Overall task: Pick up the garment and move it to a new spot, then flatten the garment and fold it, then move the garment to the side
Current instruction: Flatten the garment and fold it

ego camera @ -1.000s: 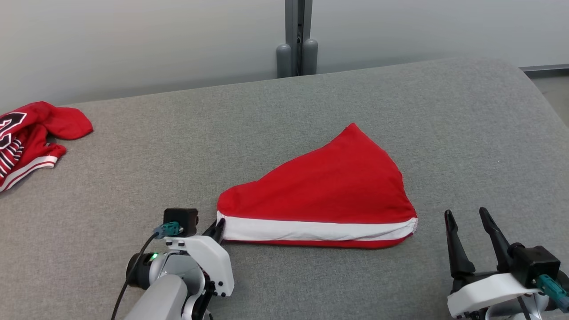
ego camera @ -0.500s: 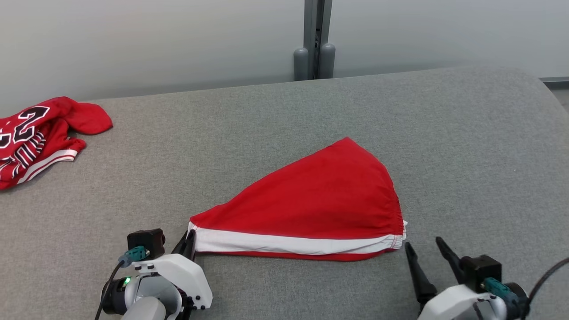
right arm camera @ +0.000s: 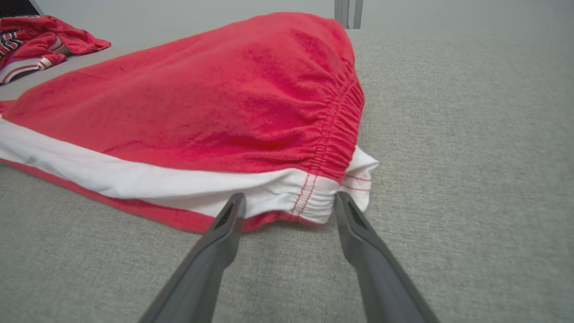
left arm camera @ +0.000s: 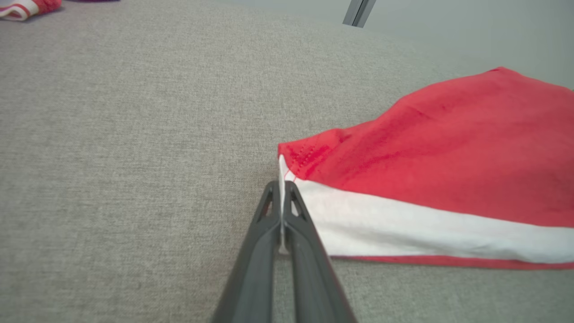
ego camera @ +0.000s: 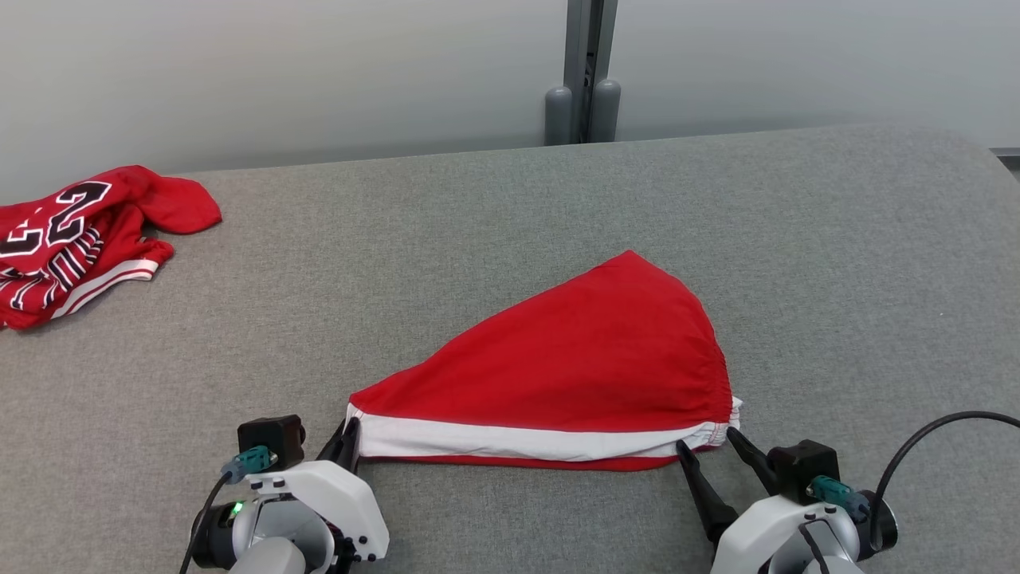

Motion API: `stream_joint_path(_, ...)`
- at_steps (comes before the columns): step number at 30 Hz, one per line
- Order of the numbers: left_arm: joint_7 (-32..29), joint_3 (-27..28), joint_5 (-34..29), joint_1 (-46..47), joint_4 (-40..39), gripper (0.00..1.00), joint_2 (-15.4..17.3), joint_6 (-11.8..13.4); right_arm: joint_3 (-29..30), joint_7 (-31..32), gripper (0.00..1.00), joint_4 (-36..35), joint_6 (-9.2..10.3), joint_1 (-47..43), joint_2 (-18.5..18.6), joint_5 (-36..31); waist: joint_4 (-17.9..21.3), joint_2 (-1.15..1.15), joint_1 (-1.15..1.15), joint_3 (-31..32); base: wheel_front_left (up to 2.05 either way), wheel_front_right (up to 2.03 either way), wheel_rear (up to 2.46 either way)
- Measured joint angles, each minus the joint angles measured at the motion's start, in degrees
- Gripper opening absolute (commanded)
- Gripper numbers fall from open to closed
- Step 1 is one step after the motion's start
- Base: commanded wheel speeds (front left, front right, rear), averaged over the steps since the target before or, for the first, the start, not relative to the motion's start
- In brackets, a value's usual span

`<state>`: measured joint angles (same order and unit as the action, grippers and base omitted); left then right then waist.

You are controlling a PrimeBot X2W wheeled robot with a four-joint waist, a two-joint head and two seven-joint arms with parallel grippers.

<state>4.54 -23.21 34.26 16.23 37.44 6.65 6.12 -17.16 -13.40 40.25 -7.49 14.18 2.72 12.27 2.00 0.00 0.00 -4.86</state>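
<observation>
The garment [ego camera: 574,375] is a pair of red shorts with a white side stripe, folded into a rough triangle on the grey surface. My left gripper [ego camera: 348,442] is shut on its near left corner; in the left wrist view the white edge is pinched between the dark fingers [left arm camera: 269,224] of that gripper [left arm camera: 281,188], with the garment [left arm camera: 448,148] spreading to the right. My right gripper [ego camera: 706,446] stands open at the near right corner. In the right wrist view that gripper [right arm camera: 289,199] has its tips on either side of the garment's [right arm camera: 202,103] white waistband corner.
A crumpled red jersey [ego camera: 76,239] with white and black trim lies at the far left of the grey cushioned surface [ego camera: 398,239]. A grey post [ego camera: 586,72] stands behind the surface against a pale wall. A black cable [ego camera: 924,446] loops by my right wrist.
The head camera has shifted. My right gripper has moved down and left, up to the garment's right corner, still open. The left gripper keeps its grip on the left corner.
</observation>
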Motion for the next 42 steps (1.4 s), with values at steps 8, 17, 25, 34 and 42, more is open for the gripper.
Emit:
stream_joint_path(8,0.1,-0.2,0.3,0.0,0.3,0.00,0.2,0.0,-0.7,-0.9,0.79,4.9,0.00,3.2,0.0,2.0,0.1,0.00,0.00,-0.1,0.00,0.00,0.00)
stream_joint_path(17,0.1,-0.5,0.6,0.0,0.3,0.00,0.3,0.0,-3.9,-1.3,0.33,6.8,0.00,4.7,0.6,4.5,0.2,0.00,0.00,-0.5,0.00,0.00,0.00)
stream_joint_path(25,1.1,-0.3,1.1,0.0,-0.3,0.00,0.8,0.0,-5.1,-1.5,0.00,5.9,0.00,4.4,1.2,5.5,0.8,0.00,0.00,-0.6,0.00,0.00,0.00)
stream_joint_path(34,4.8,0.5,1.7,0.1,-4.9,0.00,1.0,-0.9,-3.1,-1.6,0.00,-0.7,0.00,4.1,2.9,6.3,1.0,0.00,0.00,0.1,0.00,0.00,0.00)
stream_joint_path(42,7.2,1.6,3.0,-0.3,-13.1,0.00,0.8,-1.8,1.0,-1.6,0.00,-12.3,0.00,2.4,4.7,6.3,1.0,0.00,0.00,1.1,0.00,0.00,0.00)
